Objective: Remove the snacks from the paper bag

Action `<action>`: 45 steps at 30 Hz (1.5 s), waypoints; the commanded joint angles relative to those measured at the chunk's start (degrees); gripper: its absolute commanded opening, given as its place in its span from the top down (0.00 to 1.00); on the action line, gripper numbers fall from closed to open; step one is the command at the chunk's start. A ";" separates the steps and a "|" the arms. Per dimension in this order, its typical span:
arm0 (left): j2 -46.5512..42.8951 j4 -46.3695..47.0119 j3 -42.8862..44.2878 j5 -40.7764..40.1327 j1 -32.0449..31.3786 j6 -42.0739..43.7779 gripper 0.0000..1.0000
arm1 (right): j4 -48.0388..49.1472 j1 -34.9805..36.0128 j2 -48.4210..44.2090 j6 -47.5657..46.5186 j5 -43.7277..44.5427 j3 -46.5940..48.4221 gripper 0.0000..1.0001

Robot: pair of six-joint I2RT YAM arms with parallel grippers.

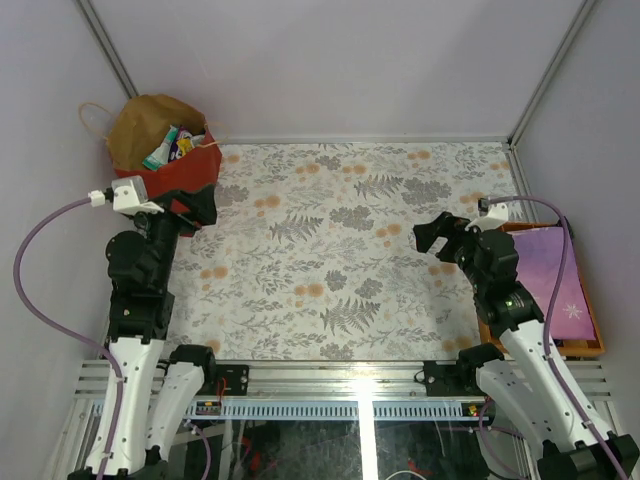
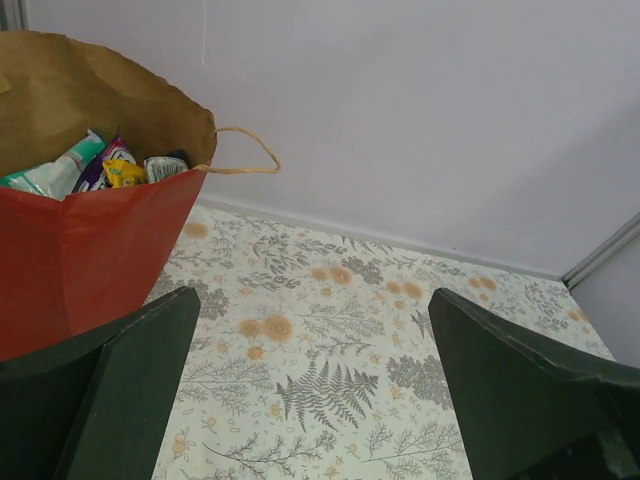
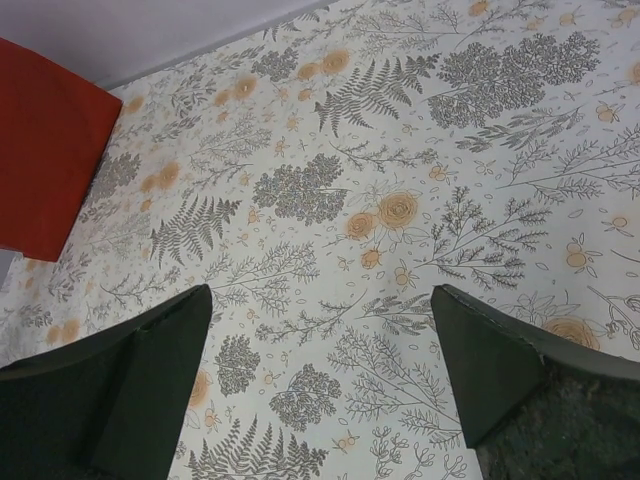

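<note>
**A:** While both arms hang over the table, where's the paper bag [image 1: 188, 172]?

**B:** Far-left corner, upright, mouth open. Matte red outside, brown kraft inside, top edge crumpled. Thin loop handle [image 2: 245, 150] sticks out at the rim.

**A:** Snacks?

**B:** The snacks [image 2: 110, 170] are all in the bag: glossy flat packets poking up at the rim, teal-white, purple, a yellow bit. Count: can't tell, most are hidden.

**A:** Left gripper?

**B:** Left gripper [image 2: 312, 330] has its jaws spread wide with nothing between them. Fingers are dark, flat, wedge-shaped. It sits just beside the bag's red front wall. Touching or not, can't tell.

**A:** Right gripper?

**B:** Right gripper [image 3: 320, 330] is the same: wide open, empty, above the cloth on the right side, well apart from the bag. Only the bag's red corner shows at the left of its wrist view.

**A:** Anything else?

**B:** Tablecloth [image 1: 330, 250] lies flat, pale w/ grey fern and orange flower print. At the right edge, an orange-brown wooden tray [image 1: 585, 350] holds a folded purple cloth [image 1: 555, 275] w/ a star mark.
</note>
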 commanded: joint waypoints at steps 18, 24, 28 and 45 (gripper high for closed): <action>43.97 -12.63 37.66 -11.93 1.18 12.70 0.00 | -4.52 -0.63 -3.79 -2.19 -8.99 3.72 0.01; 54.77 -10.65 43.94 -16.71 1.48 14.89 0.00 | -5.94 -0.67 -3.84 -3.50 -10.68 3.01 0.00; 62.06 -10.01 49.17 -18.52 1.97 17.79 0.00 | -6.47 -0.63 -3.66 -4.32 -11.54 2.42 0.01; 74.99 -15.73 56.78 -14.89 3.26 16.84 0.36 | -6.62 -0.63 -2.28 -4.03 -10.30 0.67 0.01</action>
